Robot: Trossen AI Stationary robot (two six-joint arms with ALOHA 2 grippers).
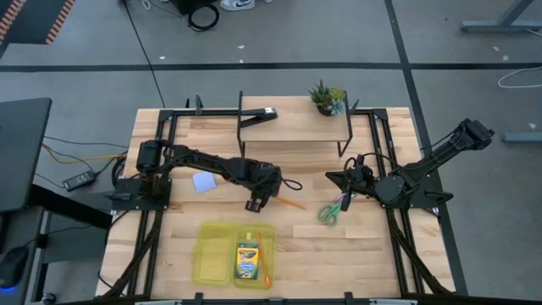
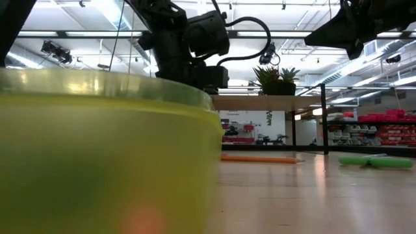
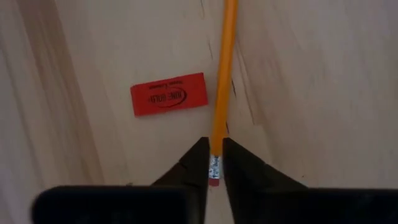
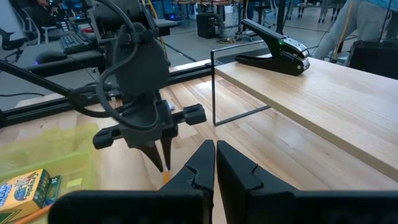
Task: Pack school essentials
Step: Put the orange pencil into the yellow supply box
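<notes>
My left gripper points down at mid-table, slightly open around the eraser end of an orange pencil. A short red piece lies flat beside the pencil. Green-handled scissors lie to the pencil's right, and a pale bluish-white block lies under the left arm. Near the front edge, a yellow-green see-through bin holds a crayon box. My right gripper hangs shut and empty above the table's right side. My left gripper has the pencil's eraser end between its two fingertips, without pinching it. The fingers come steeply from above. The pencil runs away from them, and the length of it seen in the low view lies low along the table; whether the eraser end is lifted clear I cannot tell.
A raised wooden shelf on black wire legs stands at the back, carrying a small potted plant and a black clip-like tool. Black frame rails run along both sides of the table. Bare wood lies between the bin and the scissors.
</notes>
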